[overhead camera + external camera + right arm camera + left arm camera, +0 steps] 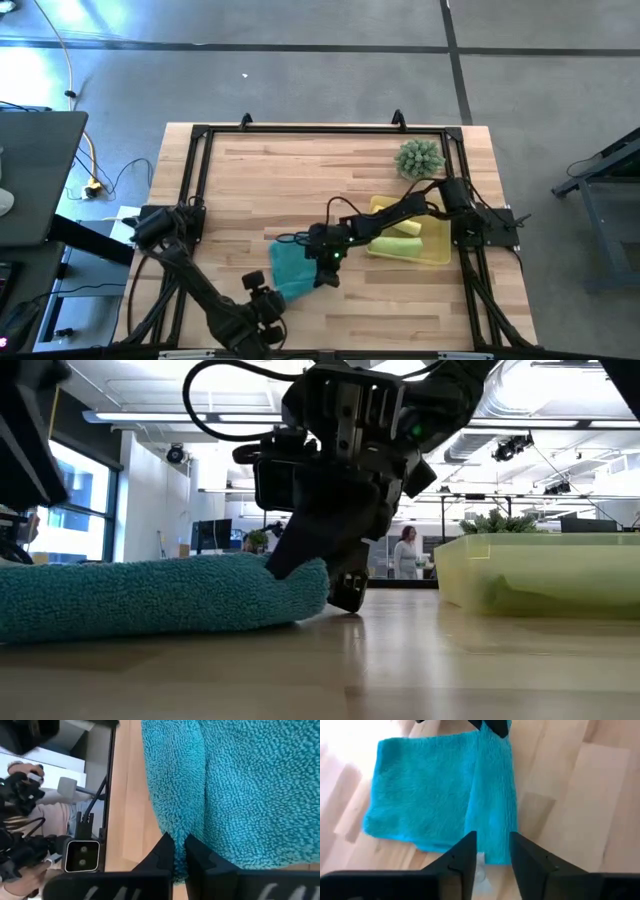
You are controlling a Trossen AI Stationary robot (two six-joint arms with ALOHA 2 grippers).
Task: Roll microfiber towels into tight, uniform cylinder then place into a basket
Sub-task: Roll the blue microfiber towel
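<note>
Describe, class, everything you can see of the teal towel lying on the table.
The teal towel is a fluffy, looped-pile cloth lying on the wooden table, left of the yellow basket. It is partly rolled: one long edge is folded over into a thick ridge, the rest flat. The right end effector is shut on that folded edge. The left end effector sits open at the opposite end, not gripping.

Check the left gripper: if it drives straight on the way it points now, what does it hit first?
Most likely the teal towel. In its wrist view the left gripper, fingers apart, points at the towel's near edge, with the folded ridge dead ahead. Depth is unclear, so the wooden table just short of the towel could come first.
</note>
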